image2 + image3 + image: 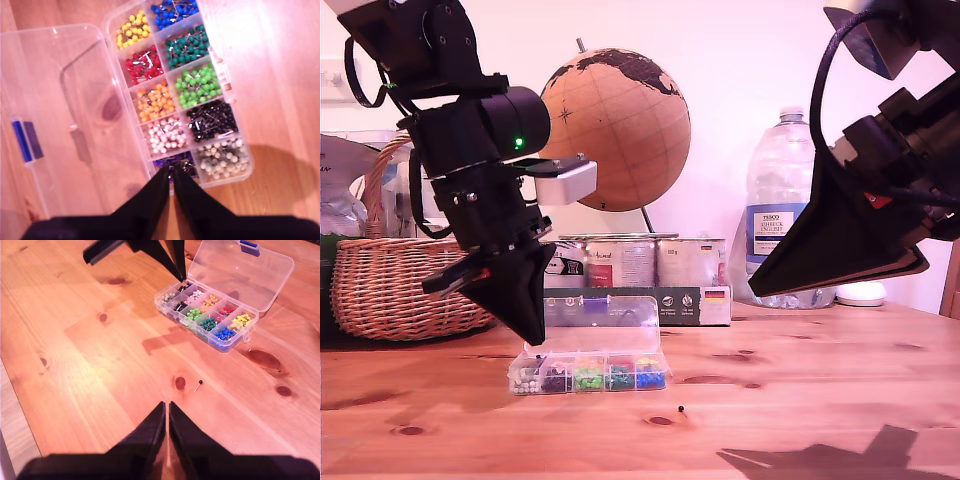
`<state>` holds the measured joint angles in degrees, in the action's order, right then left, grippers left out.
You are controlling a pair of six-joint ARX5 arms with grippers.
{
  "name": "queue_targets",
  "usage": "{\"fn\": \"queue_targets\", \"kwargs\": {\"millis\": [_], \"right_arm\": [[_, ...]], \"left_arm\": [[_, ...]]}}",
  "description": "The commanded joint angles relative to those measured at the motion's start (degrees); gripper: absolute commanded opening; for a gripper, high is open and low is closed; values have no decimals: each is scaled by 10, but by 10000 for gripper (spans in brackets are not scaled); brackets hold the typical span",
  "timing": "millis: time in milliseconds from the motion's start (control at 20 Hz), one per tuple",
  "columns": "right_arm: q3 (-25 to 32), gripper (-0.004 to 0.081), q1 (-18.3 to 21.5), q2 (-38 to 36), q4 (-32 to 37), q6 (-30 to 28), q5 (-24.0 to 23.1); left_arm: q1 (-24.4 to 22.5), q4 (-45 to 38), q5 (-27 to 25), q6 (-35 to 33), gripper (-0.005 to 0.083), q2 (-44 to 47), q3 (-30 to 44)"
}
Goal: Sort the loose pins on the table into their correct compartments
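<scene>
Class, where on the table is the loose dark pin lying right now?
The dark pin lies on the bare table, in front of the pin box toward the exterior view's right, beside a dark wood knot.

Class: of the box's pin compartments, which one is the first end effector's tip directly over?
The purple-pin compartment, an end cell beside the grey-white pins and next to the pale pink ones; my first end effector covers it.

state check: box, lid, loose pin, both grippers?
pin box: on the table, cells filled with sorted pins
lid: open, leaning back
loose pin: dark-headed, lying on the table, apart from the box
my first gripper: shut, over the purple cell
my second gripper: shut, raised, empty
</scene>
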<state>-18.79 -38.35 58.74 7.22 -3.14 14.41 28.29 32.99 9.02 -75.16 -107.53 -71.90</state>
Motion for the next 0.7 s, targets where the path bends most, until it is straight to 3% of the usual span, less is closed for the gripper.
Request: {"fn": "queue_targets", "kwargs": {"millis": [0,650], "right_arm": [[-8,-12,-3,3,2,-3,0],[-8,-12,-3,3,2,-3,0]], "left_arm": [[0,-3,4,1,-17,-21,-5],[0,-3,1,1,-7,-21,-5]]}}
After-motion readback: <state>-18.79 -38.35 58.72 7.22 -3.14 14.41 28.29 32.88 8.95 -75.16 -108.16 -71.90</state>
